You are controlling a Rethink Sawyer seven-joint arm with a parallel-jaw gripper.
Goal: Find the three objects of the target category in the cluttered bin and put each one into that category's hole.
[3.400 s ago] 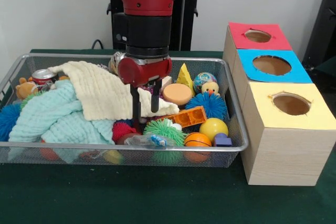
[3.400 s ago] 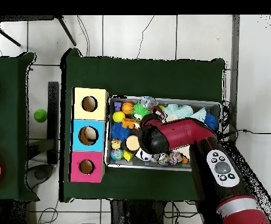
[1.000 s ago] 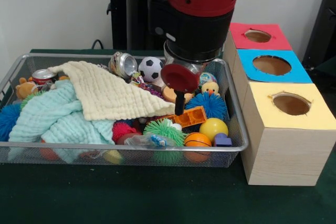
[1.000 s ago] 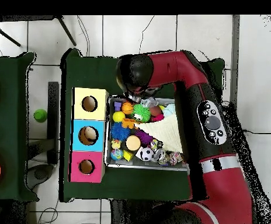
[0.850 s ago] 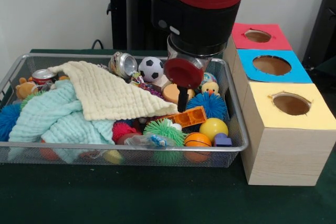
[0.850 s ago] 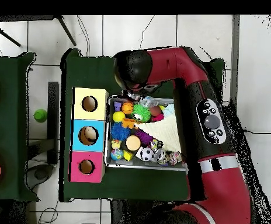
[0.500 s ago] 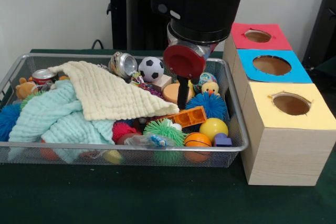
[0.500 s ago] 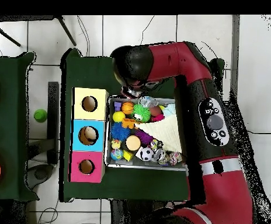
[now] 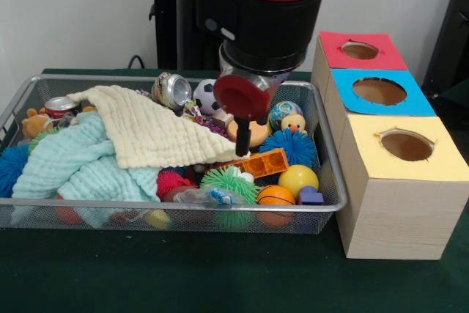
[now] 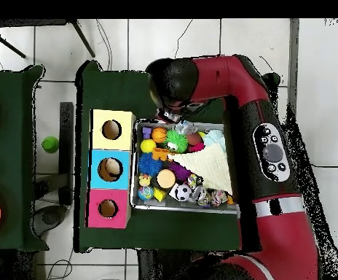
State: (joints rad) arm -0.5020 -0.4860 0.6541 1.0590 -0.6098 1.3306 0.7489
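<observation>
Front view puts a wire basket [image 9: 333, 181] nearest on the green table [image 9: 220, 276], with a row of three wooden boxes to its right: the yellow-topped box [image 9: 403, 181] nearest, the blue-topped box [image 9: 381, 91] behind it and the red-topped box [image 9: 360, 50] farthest, each with a round hole in its lid. Along the basket's near wall lie a small basketball [image 9: 276, 196], a purple block [image 9: 311, 196], a green spiky ball [image 9: 229, 181] and a clear wrapper [image 9: 207, 196]. Just behind them sit a yellow ball [image 9: 298, 178], an orange brick [image 9: 264, 163] and a red woolly ball [image 9: 171, 179]. A mint cloth [image 9: 73, 166] fills the left half, with a cream cloth [image 9: 150, 133] draped over it toward the middle. Farther back are a blue spiky ball [image 9: 297, 146], a tan disc [image 9: 253, 131], a patterned ball [image 9: 284, 113] and a yellow chick toy [image 9: 294, 124]. At the far wall sit a tin can [image 9: 172, 89], a soccer ball [image 9: 205, 94] and, at far left, a red can [image 9: 60, 106] and a teddy bear [image 9: 33, 122]. The gripper [image 9: 241, 141] hangs over the middle of the basket, just above the orange brick; from here I cannot tell whether it is released or clenched.
</observation>
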